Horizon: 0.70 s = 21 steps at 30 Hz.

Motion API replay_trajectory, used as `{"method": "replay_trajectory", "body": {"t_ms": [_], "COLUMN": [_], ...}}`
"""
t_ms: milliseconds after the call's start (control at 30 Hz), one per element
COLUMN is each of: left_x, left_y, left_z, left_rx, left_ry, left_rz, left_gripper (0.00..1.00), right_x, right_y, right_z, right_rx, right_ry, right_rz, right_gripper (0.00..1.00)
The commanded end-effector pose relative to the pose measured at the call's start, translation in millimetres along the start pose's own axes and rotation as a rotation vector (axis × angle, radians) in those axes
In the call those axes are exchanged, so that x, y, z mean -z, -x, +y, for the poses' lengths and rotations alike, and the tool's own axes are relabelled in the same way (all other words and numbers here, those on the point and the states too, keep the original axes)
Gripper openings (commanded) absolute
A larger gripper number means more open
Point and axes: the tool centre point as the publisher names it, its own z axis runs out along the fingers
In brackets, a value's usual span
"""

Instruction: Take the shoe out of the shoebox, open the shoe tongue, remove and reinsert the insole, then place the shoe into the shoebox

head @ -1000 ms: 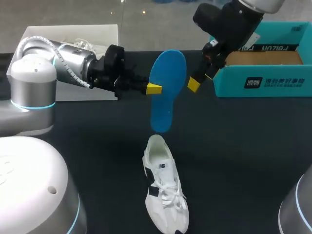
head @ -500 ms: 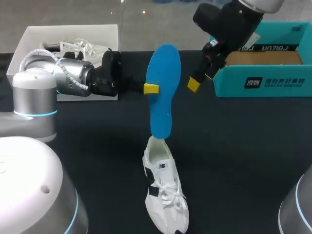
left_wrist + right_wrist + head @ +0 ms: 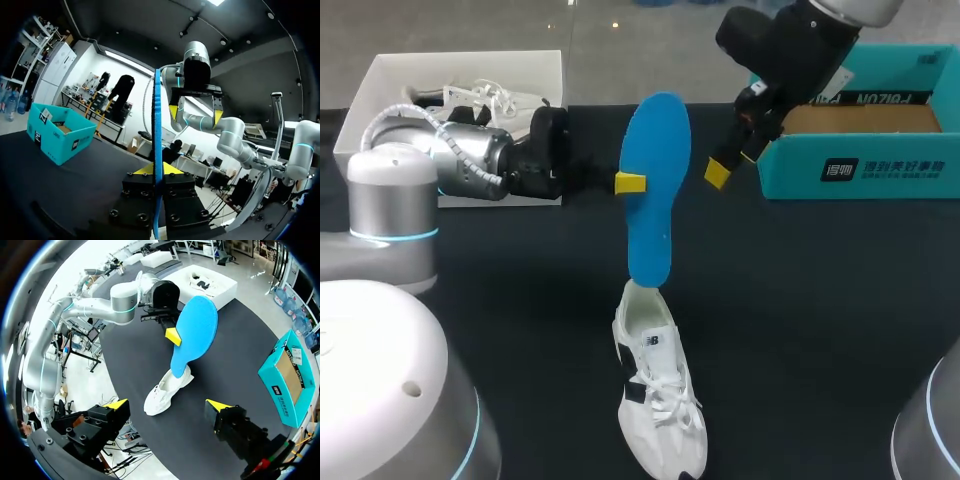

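Above the white lace-up sneaker [image 3: 658, 395], your left gripper [image 3: 638, 183] clamps the flat blue foam insole [image 3: 655, 200]; right gripper [image 3: 167, 404] spread, empty. Removal done; reinsertion and boxing likely remain.

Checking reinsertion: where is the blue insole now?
Head view: the blue insole hangs upright in the left gripper, mid-table, its lower tip at the heel of the white shoe.

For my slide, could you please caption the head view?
Left hand holds blue insole upright over white shoe; right hand open near teal shoebox.
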Motion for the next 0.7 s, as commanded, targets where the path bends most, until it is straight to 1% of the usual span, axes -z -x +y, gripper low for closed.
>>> {"method": "replay_trajectory", "body": {"t_ms": [33,133,167,233,267,300,333,367,400,433,467,500,567,600,700], "left_x": [-2.9,-2.8,-2.7,-2.6,-2.4,-2.4,-2.4,-2.0,-2.1,-2.2,-1.8,-1.7,-1.8,-2.1,-3.7], "left_y": [-1.2,-0.1,-0.4,-0.1,-0.6,0.0,0.2,2.4,5.9,7.3,8.8,11.8,12.8,14.8,22.4], "left_z": [-9.9,-11.4,-11.6,-11.2,-11.4,-11.4,-11.1,-12.3,-12.7,-12.2,-12.4,-12.5,-12.4,-13.0,-14.7], "left_rx": [0.095,0.172,0.208,0.224,0.270,0.287,0.291,0.324,0.359,0.361,0.358,0.387,0.408,0.422,0.471], "left_ry": [0.030,0.026,0.039,0.023,0.035,0.040,0.024,0.031,0.043,0.035,0.021,0.029,0.027,0.026,0.031], "left_rz": [-0.040,-0.055,-0.068,-0.065,-0.083,-0.077,-0.082,-0.117,-0.128,-0.114,-0.133,-0.159,-0.147,-0.167,-0.180], "left_gripper": [0.00,0.00,0.00,0.00,0.00,0.00,0.00,0.00,0.00,0.00,0.00,0.00,0.00,0.00,0.00], "right_x": [-0.9,-0.9,-0.9,-0.9,-0.9,-0.9,-0.9,-0.9,-0.9,-0.9,-0.9,-0.9,-0.9,-0.9,-0.9], "right_y": [0.5,0.5,0.5,0.5,0.5,0.5,0.5,0.5,0.5,0.5,0.5,0.5,0.5,0.5,0.5], "right_z": [1.4,1.4,1.4,1.4,1.4,1.4,1.4,1.4,1.4,1.4,1.4,1.4,1.4,1.4,1.4], "right_rx": [-0.001,-0.001,-0.001,-0.001,-0.001,-0.001,-0.001,-0.001,-0.001,-0.001,-0.001,-0.001,-0.001,-0.001,-0.001], "right_ry": [-0.003,-0.003,-0.003,-0.003,-0.003,-0.003,-0.003,-0.003,-0.003,-0.003,-0.003,-0.003,-0.003,-0.003,-0.003], "right_rz": [0.000,0.000,0.000,0.000,0.000,0.000,0.000,0.000,0.000,0.000,0.000,0.000,0.000,0.000,0.000], "right_gripper": [1.00,1.00,1.00,1.00,1.00,1.00,1.00,1.00,1.00,1.00,1.00,1.00,1.00,1.00,1.00]}}
